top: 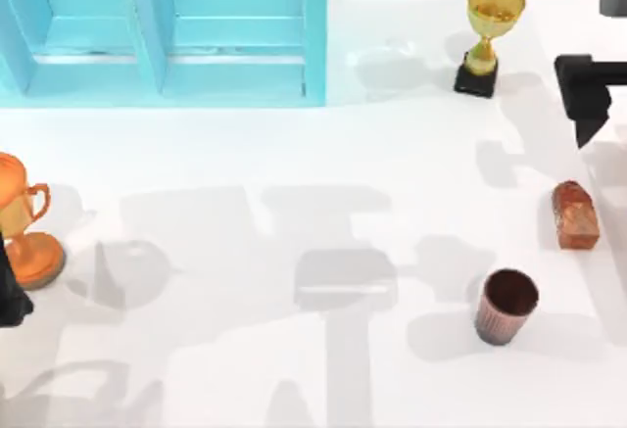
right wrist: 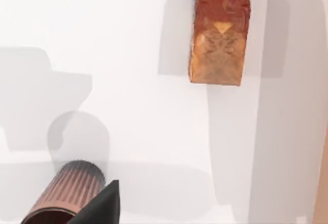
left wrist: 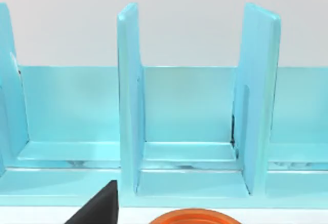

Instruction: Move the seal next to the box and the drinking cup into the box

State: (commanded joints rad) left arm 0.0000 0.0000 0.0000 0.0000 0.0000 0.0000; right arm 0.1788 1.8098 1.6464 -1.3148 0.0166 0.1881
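Seemingly upright seal [top: 575, 215], drinking cup [top: 506, 307] mouth-up

The seal [top: 575, 214], a reddish-brown mottled block, stands near the table's right edge. The drinking cup [top: 506, 307], a dark brown ribbed tumbler, stands upright and apart from it, nearer the front. The light blue box [top: 167, 31] sits at the far left, well apart from both

I see a gold trophy [top: 487, 36] upright at the table's [top: 294, 154] far right, and an orange trophy [top: 24, 222] at its left edge.
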